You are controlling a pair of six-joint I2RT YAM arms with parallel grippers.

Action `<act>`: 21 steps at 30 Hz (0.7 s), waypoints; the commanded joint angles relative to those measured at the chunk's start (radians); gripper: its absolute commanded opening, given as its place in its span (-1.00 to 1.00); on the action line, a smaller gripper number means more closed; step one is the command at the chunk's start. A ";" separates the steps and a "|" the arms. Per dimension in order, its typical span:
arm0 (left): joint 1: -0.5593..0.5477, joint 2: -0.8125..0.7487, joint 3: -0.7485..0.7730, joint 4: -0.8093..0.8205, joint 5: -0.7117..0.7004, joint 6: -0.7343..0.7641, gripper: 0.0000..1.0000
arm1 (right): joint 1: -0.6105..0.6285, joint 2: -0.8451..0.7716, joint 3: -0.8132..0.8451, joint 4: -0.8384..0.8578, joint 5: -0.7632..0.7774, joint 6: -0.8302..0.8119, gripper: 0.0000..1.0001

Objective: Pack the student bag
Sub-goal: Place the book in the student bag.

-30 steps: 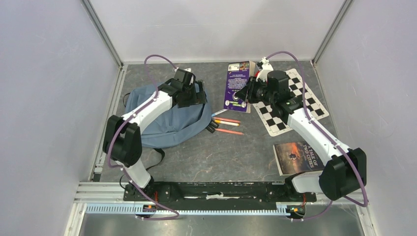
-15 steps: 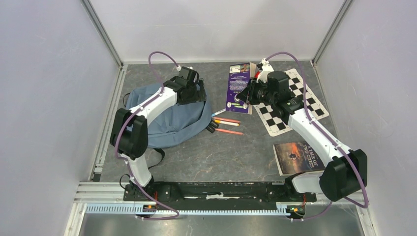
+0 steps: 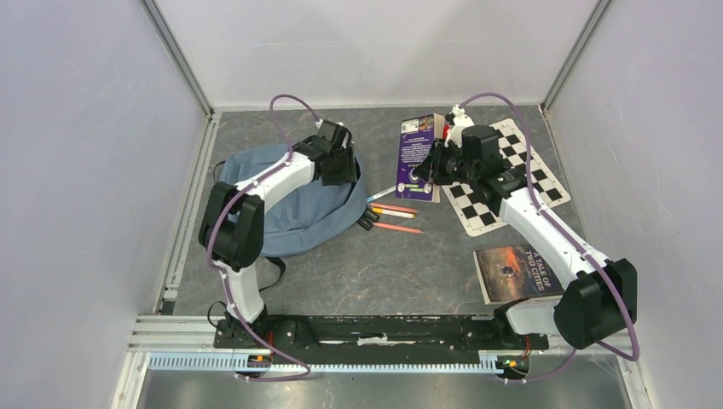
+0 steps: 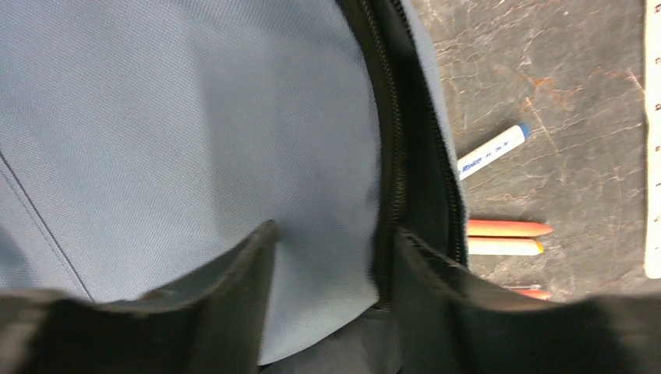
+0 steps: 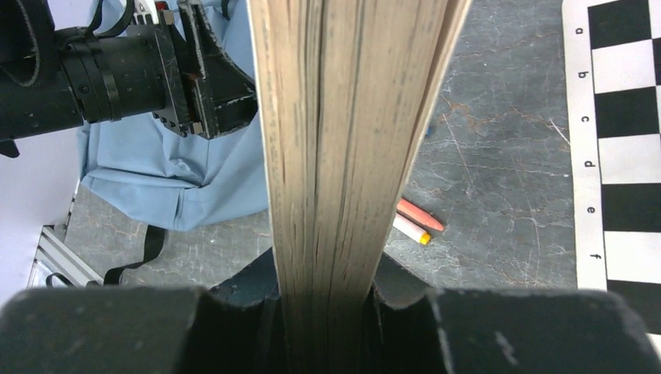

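The blue-grey student bag [image 3: 286, 209] lies flat at the left. Its black zipper [image 4: 394, 156] is parted along the right edge. My left gripper [image 3: 341, 164] sits on that edge. Its jaws are apart and straddle the bag's upper lip [image 4: 327, 195], with one finger on the outer fabric and the other at the zipper opening. My right gripper [image 3: 426, 170] is shut on a purple book [image 3: 418, 146] and holds it by its right edge. In the right wrist view the book's page edges [image 5: 351, 140] stand upright between the fingers, and the bag [image 5: 171, 179] is at the left.
Several pens and markers [image 3: 392, 215] lie between the bag and the book, also seen in the left wrist view [image 4: 507, 227]. A checkered chess mat [image 3: 511, 183] lies at the back right. A second book [image 3: 511, 273] lies at the right front. The bag's black straps [image 3: 273, 268] trail toward me.
My left gripper has lowered at the bag's edge and its elbow has swung in. The purple book has shifted a little right and down in my right gripper.
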State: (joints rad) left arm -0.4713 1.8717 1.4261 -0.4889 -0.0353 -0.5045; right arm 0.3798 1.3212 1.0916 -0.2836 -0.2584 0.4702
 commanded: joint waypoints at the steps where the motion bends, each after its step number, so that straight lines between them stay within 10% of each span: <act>1: -0.003 -0.011 0.000 -0.040 -0.065 0.057 -0.03 | 0.005 -0.051 0.039 0.053 0.033 -0.007 -1.00; 10: 0.000 -0.193 -0.045 -0.048 -0.128 0.051 -0.95 | 0.013 -0.004 0.066 0.042 0.018 -0.018 -1.00; 21: 0.102 -0.427 -0.100 -0.044 -0.027 0.009 -0.96 | 0.065 0.145 0.142 0.108 -0.072 0.045 -1.00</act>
State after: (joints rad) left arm -0.4206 1.5196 1.3407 -0.5438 -0.1249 -0.4713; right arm 0.4255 1.4311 1.1416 -0.3000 -0.2665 0.4820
